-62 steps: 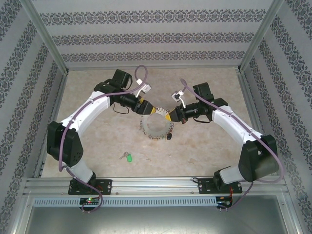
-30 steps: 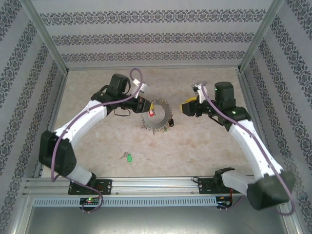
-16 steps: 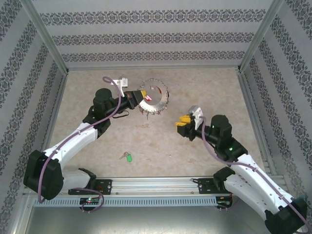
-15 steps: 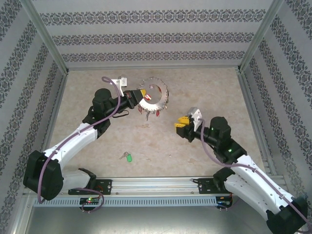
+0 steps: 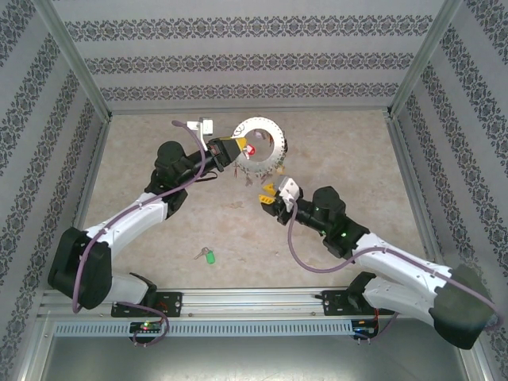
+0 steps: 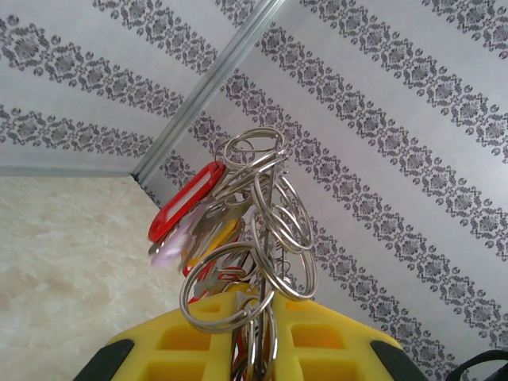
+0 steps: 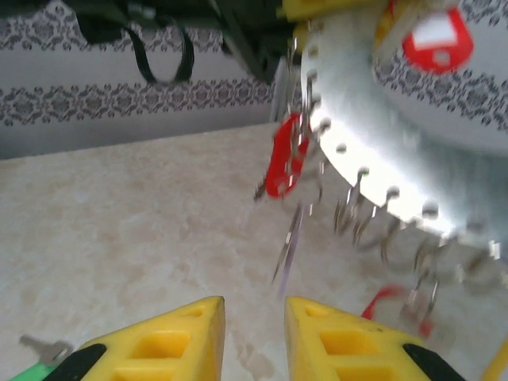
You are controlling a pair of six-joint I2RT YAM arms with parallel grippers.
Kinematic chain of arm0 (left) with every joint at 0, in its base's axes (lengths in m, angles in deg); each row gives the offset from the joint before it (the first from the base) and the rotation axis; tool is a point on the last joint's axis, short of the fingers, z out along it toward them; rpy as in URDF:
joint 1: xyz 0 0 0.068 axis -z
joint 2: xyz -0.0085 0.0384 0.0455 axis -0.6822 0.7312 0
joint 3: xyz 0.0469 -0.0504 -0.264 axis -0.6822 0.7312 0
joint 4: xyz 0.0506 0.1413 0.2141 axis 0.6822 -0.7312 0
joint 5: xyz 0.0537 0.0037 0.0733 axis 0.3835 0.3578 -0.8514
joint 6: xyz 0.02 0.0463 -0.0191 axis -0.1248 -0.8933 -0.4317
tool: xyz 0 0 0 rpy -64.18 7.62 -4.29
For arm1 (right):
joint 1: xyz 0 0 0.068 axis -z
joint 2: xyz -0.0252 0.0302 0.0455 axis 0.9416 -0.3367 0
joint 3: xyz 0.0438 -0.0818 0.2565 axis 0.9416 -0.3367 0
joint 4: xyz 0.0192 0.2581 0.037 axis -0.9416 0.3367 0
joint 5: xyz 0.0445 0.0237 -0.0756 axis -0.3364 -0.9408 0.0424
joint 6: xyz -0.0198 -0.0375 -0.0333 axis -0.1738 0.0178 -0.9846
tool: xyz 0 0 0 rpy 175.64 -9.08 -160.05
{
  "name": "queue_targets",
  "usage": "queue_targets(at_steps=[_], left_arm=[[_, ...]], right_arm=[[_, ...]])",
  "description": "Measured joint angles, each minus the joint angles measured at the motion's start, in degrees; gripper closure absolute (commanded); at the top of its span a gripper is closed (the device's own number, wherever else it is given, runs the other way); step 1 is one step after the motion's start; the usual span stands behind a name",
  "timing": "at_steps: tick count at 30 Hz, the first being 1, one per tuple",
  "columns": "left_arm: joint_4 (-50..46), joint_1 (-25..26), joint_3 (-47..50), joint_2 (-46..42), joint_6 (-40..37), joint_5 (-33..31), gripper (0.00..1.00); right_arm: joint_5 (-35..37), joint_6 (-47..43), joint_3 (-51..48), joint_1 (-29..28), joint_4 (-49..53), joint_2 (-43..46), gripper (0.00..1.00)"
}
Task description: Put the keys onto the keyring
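Clamping the keyring (image 5: 263,125) aloft is the left pincer (image 5: 237,151); the right pincer (image 5: 261,200) is hovering nearby, slightly parted, empty.

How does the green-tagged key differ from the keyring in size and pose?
The green-tagged key lies flat on the table, untouched; the keyring is clamped in the left gripper, lifted. The key is small and single; the keyring is large, fringed with many keys. Both are metal.
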Motion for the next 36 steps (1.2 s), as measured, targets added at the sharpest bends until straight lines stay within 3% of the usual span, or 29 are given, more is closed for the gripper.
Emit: queue_targets(at_steps=[11, 21, 36], left_arm=[[1.57, 0.0, -1.64, 0.87, -0.07, 2.32, 0.96], [2.38, 0.0, -1.64, 0.87, -0.22, 2.75, 0.96], [4.02, 0.02, -1.64, 0.87, -1.62, 5.57, 0.96]], right_arm=[[4.7, -0.48, 0.61, -0.35, -7.72, -7.02, 0.73], [9.79, -0.5, -0.83, -0.35, -10.88, -6.43, 0.72], [9.99, -0.46, -2.19, -0.33, -12.5, -4.02, 0.71]])
